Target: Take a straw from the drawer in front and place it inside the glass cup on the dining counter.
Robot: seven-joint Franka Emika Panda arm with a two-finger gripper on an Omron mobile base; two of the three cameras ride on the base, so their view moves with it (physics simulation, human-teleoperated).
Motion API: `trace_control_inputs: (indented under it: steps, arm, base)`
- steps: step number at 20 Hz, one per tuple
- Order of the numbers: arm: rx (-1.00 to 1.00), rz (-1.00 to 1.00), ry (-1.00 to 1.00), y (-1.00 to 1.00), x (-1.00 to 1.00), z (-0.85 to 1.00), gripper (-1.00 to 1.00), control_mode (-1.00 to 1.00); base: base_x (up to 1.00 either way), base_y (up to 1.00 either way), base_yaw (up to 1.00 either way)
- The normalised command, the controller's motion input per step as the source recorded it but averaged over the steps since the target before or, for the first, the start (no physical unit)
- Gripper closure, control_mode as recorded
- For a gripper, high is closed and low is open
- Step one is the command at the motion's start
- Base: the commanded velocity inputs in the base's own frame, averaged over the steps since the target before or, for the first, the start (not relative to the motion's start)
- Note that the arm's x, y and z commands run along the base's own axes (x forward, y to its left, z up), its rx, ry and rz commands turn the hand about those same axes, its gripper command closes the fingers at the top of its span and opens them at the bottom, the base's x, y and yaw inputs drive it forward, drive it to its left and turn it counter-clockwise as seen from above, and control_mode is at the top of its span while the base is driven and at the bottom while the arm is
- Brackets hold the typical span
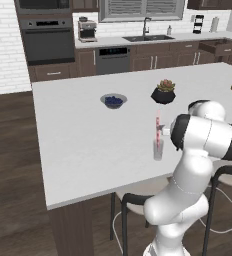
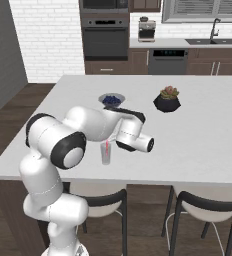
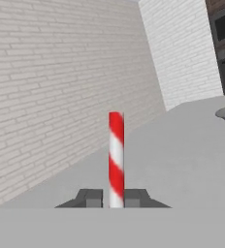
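The straw [image 3: 116, 160] stands upright, long axis vertical, clamped between the closed claw [image 3: 115, 198] fingers, its lower end inside the glass cup [image 1: 158, 149] directly below the claw on the dining counter [image 1: 78, 135]. Beyond the claw sit a blue-filled bowl [image 1: 113, 100] and a black plant pot [image 1: 163, 93], well apart. No legible writing.

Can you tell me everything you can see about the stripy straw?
The straw is thin and straight, with red and white stripes winding round it, and looks like paper or plastic. It stands upright. The hand is shut on it, one dark finger on each side. Its lower end goes down into the glass cup, which stands on the white dining counter near the front edge. Its top sticks up well above the rim.
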Motion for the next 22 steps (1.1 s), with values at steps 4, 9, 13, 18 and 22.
trace_control_inputs:
  steps: [4, 9, 13, 18, 22]
  arm:
    - [0.0, 0.0, -0.01, 0.0, -0.16, -0.14, 1.0, -1.0]
    - [0.0, 0.0, -0.02, 0.0, -0.26, -0.01, -1.0, -1.0]
    - [0.0, 0.0, -0.03, -0.01, -0.27, 0.0, -1.0, -1.0]
    - [0.0, 0.0, -0.03, 0.0, -0.08, 0.13, -1.0, -1.0]
    - [0.0, -0.03, -0.05, 0.0, -0.11, 0.65, -1.0, -1.0]
  base:
    - [0.0, 0.0, 0.0]
    - [0.0, 0.0, 0.0]
    - [0.0, 0.0, 0.0]
    - [0.0, 0.0, 0.0]
    - [0.0, 0.0, 0.0]
